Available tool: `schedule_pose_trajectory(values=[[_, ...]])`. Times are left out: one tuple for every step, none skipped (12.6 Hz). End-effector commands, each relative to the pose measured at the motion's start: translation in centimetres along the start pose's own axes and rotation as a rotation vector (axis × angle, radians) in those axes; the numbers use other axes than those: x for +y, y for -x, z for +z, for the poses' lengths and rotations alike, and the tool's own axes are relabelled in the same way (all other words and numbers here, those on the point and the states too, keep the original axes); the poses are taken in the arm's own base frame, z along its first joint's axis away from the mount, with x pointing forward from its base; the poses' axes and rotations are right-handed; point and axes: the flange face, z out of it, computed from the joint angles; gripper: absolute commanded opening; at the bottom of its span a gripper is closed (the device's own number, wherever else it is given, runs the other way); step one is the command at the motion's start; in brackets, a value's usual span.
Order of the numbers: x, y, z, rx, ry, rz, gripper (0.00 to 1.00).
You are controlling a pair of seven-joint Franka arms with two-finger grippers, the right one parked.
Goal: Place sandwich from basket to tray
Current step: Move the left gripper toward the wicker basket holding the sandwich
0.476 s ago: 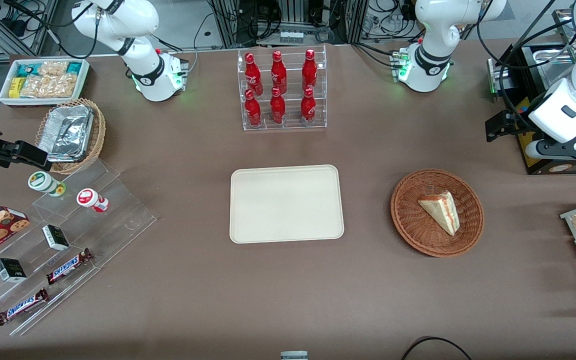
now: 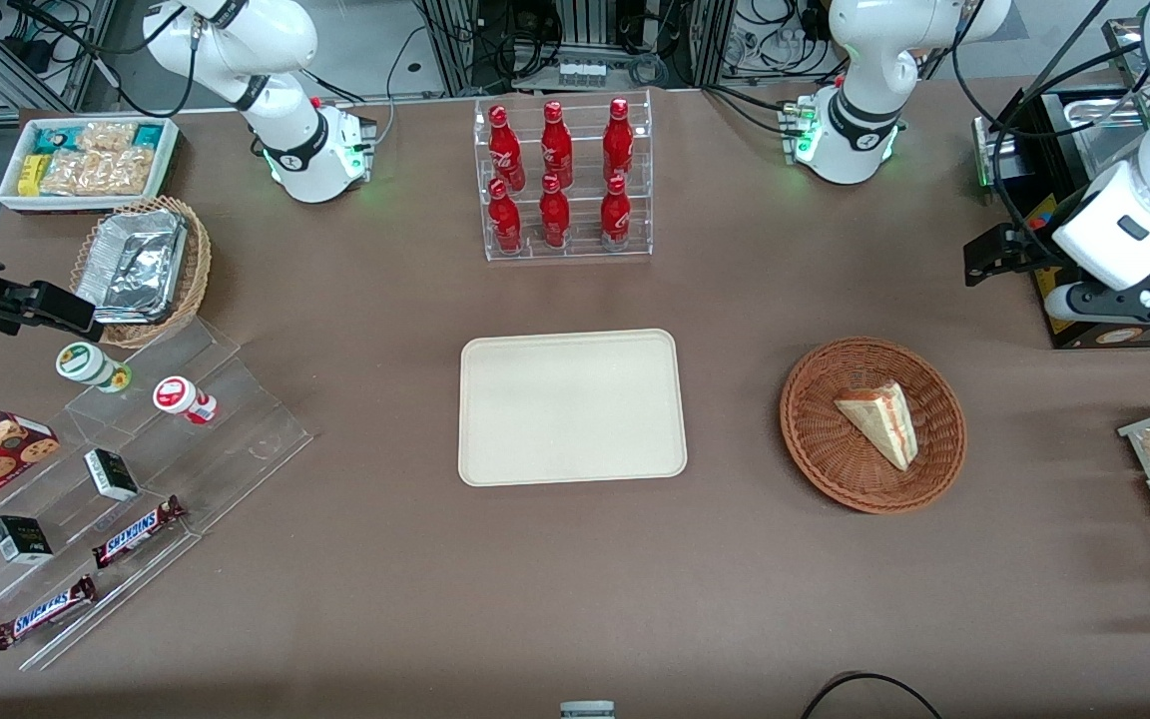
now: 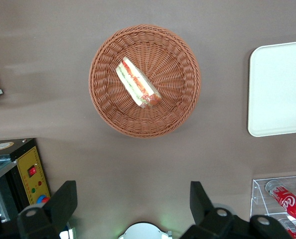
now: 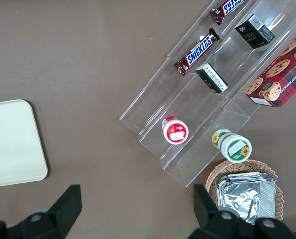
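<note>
My gripper [image 3: 130, 204] hangs high above bare table, fingers [image 3: 63, 199] spread apart and empty, well apart from the basket [image 2: 805, 439]. The sandwich [image 2: 879, 421] lies inside the basket, clear of its rim. Open tabletop separates the basket from the tray [image 2: 572, 406].

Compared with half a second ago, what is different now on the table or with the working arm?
Only the working arm moved: its gripper sank slightly toward the table, fingers open and empty. It took hold of nothing. The sandwich lies as before in the basket, and the tray is unchanged.
</note>
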Motion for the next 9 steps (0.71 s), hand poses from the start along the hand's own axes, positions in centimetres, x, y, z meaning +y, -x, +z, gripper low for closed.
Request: schedule_pose_trajectory(values=[[0.1,-1.6,2.7,-0.008,0.005,0.008,1.00],[0.2,-2.3,4.3,-0.022,0.006,0.010,1.00],[0.2,-3.2,6.5,-0.043,0.009,0.014,1.00],[0.3,-4.2,8.5,-0.048,0.012,0.016,1.00],[0.3,-5.0,10.5,-0.051,0.014,0.017,1.00],[0.3,-5.8,12.4,-0.049,0.017,0.018,1.00],[0.1,-6.4,14.3,-0.052,0.018,0.015,1.00],[0.0,-7.0,16.0,-0.049,0.018,0.014,1.00],[-0.2,-7.4,17.8,-0.047,0.019,0.012,1.00]])
